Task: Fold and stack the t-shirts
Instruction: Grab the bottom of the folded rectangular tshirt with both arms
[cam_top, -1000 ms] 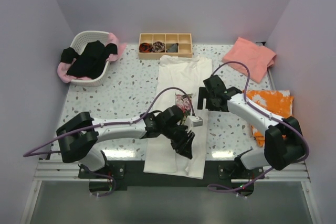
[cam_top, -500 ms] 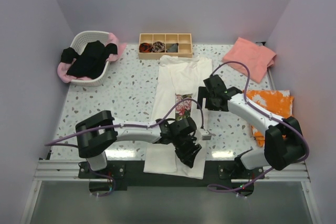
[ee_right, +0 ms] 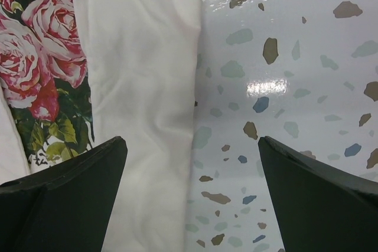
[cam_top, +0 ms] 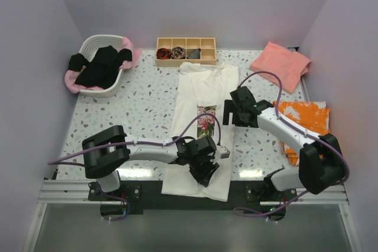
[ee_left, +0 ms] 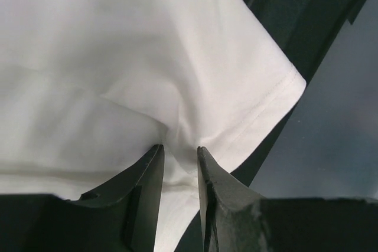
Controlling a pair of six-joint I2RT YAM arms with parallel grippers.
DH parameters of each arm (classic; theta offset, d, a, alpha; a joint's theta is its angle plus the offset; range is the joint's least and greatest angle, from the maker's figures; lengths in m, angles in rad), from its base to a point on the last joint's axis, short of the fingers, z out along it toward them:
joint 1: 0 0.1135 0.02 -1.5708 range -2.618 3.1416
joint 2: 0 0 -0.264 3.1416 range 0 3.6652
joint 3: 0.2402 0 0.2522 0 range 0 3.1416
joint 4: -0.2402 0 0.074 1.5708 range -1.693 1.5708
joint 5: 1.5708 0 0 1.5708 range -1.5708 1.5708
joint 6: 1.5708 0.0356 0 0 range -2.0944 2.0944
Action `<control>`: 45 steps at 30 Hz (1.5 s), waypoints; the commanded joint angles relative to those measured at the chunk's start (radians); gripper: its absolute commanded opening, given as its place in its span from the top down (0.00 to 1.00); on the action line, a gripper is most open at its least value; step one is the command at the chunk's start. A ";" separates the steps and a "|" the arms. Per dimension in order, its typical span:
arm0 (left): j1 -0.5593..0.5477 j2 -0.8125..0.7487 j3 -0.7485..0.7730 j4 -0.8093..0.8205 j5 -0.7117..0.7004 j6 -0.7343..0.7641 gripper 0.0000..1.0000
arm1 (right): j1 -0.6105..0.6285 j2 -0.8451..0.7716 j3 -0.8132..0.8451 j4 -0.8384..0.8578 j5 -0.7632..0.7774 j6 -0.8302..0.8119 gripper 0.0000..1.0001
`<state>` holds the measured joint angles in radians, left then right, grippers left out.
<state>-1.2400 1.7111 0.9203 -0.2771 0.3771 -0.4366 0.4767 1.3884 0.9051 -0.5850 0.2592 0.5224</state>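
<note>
The cream-white t-shirt with the rose print [cam_top: 202, 90] lies lengthwise down the middle of the table, folded narrow. My left gripper [cam_top: 205, 172] is part open over its cloth near the bottom hem; the left wrist view shows the white cloth [ee_left: 142, 63] beneath the parted fingers [ee_left: 147, 175]. My right gripper [cam_top: 231, 112] is open and empty over the shirt's right edge; the right wrist view shows the rose print [ee_right: 41, 51] and the folded edge [ee_right: 198, 87]. A salmon-pink t-shirt [cam_top: 282, 65] lies at the back right. Black [cam_top: 100, 66] and light pink [cam_top: 127, 44] tees fill the basket.
A white basket [cam_top: 94, 42] stands at the back left. A wooden compartment tray [cam_top: 186, 51] with small dark rolled bundles stands at the back middle. An orange-and-white cloth [cam_top: 304, 122] lies at the right edge. The shirt's hem hangs over the table's near edge.
My left gripper has moved toward the near edge and come down to the shirt's bottom part. The rose print is now uncovered. My right gripper has barely moved.
</note>
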 commanded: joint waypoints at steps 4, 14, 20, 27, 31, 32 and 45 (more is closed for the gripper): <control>-0.001 -0.165 0.023 -0.037 -0.251 -0.010 0.64 | -0.004 -0.095 -0.034 -0.006 0.000 0.004 0.01; 0.014 -0.333 -0.021 -0.172 -0.702 -0.201 0.47 | -0.003 -0.313 -0.158 -0.064 -0.130 0.041 0.01; 0.126 -0.514 -0.266 -0.123 -0.690 -0.341 0.41 | 0.000 -0.385 -0.264 -0.072 -0.238 0.039 0.01; 0.301 -0.445 -0.215 0.036 -0.689 -0.188 0.38 | 0.002 -0.313 -0.140 0.008 -0.181 0.044 0.01; 0.398 -0.306 -0.094 0.133 -0.621 -0.104 0.39 | 0.002 -0.140 -0.029 0.126 -0.213 0.015 0.01; 0.440 -0.280 -0.051 0.154 -0.571 -0.084 0.39 | 0.002 -0.094 -0.009 0.151 -0.215 0.007 0.01; 0.648 0.102 0.255 0.354 -0.222 -0.010 0.45 | -0.035 0.411 0.323 0.301 -0.287 -0.048 0.01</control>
<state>-0.6117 1.7428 1.0958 -0.0326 0.0277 -0.4850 0.4664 1.7458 1.1362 -0.3336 0.0029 0.4988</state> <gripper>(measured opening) 0.558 0.986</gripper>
